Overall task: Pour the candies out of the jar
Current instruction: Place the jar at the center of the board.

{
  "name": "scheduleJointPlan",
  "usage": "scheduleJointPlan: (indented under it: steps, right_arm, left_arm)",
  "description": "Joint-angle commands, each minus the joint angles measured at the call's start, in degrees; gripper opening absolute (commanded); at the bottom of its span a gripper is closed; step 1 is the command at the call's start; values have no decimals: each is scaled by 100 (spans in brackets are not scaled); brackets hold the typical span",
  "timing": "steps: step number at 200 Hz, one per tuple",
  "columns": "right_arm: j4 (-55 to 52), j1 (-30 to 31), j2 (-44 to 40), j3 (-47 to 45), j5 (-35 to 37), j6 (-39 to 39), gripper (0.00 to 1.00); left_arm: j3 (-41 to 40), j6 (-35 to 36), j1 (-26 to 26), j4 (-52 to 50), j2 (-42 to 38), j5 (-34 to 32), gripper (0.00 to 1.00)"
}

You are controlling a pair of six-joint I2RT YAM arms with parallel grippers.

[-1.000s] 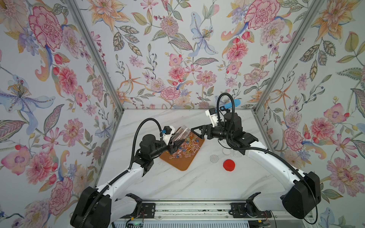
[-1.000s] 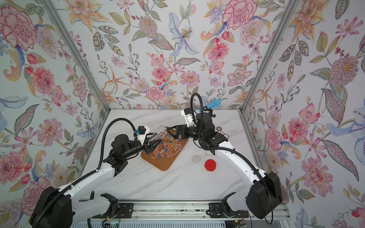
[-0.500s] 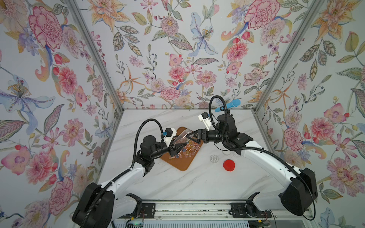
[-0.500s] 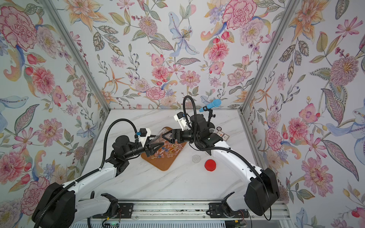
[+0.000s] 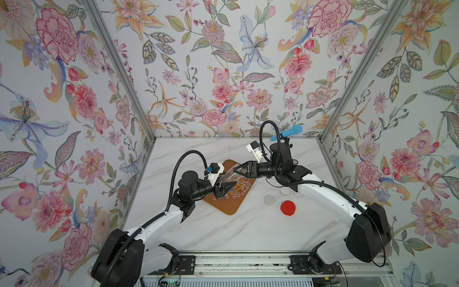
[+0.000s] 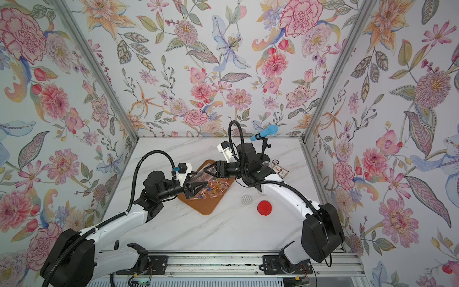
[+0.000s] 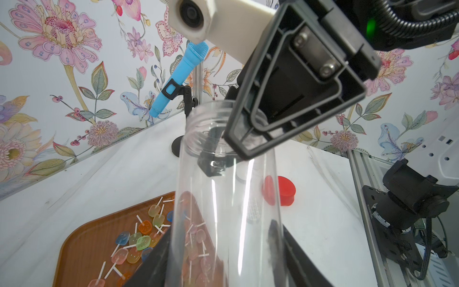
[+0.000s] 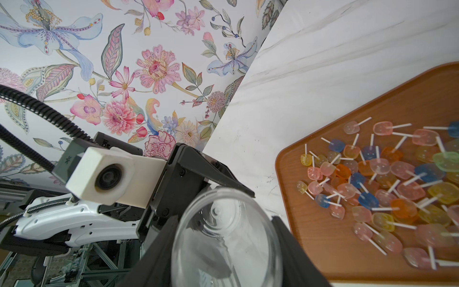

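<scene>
- White marble table (image 5: 248,231) sits inside a box of walls (image 5: 223,62) covered in big painted flowers.
- A brown tray (image 5: 228,207) with round corners lies flat on the table, near the middle and turned at a slant.
- The candies (image 5: 239,190) lie in a loose pile on the tray. They are little lollipops in orange, pink, blue, yellow and green, on short white sticks. Many lie on top of each other.
- The jar (image 5: 229,175) is clear plastic. It is up in the air over the tray, tipped over on a slant, between the two arms.
- The left gripper (image 5: 227,188) reaches in from the left side. Its two black fingers are closed on the sides of the jar, at the bottom end.
- The right gripper (image 5: 238,170) reaches in from the right side. It is pressed onto the jar at the end with the screw rim, where the jar's mouth is. In the right wrist view a black finger sits tight on each side of the jar.
- The two grippers point at each other, with the jar held by both of them.
- A red lid (image 5: 287,208) lies on the table, to the right of the tray and apart from it.
- A small round white thing (image 5: 269,199) with a net pattern lies just beside the red lid, between the lid and the tray.
- A blue microphone (image 5: 288,131) on a black stand is at the back of the table, behind the right arm.
</scene>
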Motion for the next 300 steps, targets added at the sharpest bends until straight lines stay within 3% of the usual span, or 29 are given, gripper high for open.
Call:
scheduleJointPlan:
  steps: [1,17,27,31,69,114,157,175,234,300]
  right_arm:
    - [220,26,-42,112,-247,72,43]
    - [256,-7,-130,33,-185,53,39]
    - [289,-46,-154,-6,-171,60,39]
    - [296,-65,-162,-10,-167,64,39]
    - [117,-555,-263,-256,240,-254,39]
    - [-784,-959,-315,-561,2831,-1456,39]
    - [-964,-950,-103,-585,4707,-2071,41]
    - [-958,-874,98,-525,5415,-2375,40]
    - [-923,-392,660,-558,6330,-2801,44]
    - [-930,-299,958,-623,6167,-2665,46]
  left_arm:
    - [80,163,-112,-115,-91,-72,29]
    - [68,155,-117,-107,-110,-178,54]
    - [53,118,-110,-107,-135,-275,94]
    - [36,107,-114,-95,-148,-305,99]
    - [-170,143,-112,-233,-314,-1302,99]
    - [-572,0,-95,-526,-649,-3364,99]
    - [-982,-236,-36,-684,-1072,-4639,99]
    - [-1085,-371,7,-686,-1184,-4854,99]
    - [-1170,-421,21,-707,-1342,-4983,99]
    - [-1055,-432,24,-762,-1157,-4930,99]
